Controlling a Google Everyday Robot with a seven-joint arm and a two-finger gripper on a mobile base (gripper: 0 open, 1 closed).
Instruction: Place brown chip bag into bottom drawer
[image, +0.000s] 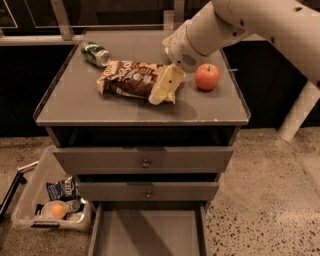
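Note:
The brown chip bag (131, 78) lies flat on the grey cabinet top (100, 107), left of centre, with white lettering facing up. My gripper (164, 90) hangs from the white arm at the bag's right end, its cream fingers (167, 82) over or against that end. The bottom drawer (147, 232) is pulled open at the foot of the cabinet, its flat grey floor bare.
A red apple (207, 77) sits right of the gripper. A green can (95, 54) lies on its side at the back left. Two upper drawers with round knobs (145, 163) are nearly closed. A clear bin (30, 200) with a blue snack bag (62, 189) stands on the floor, left.

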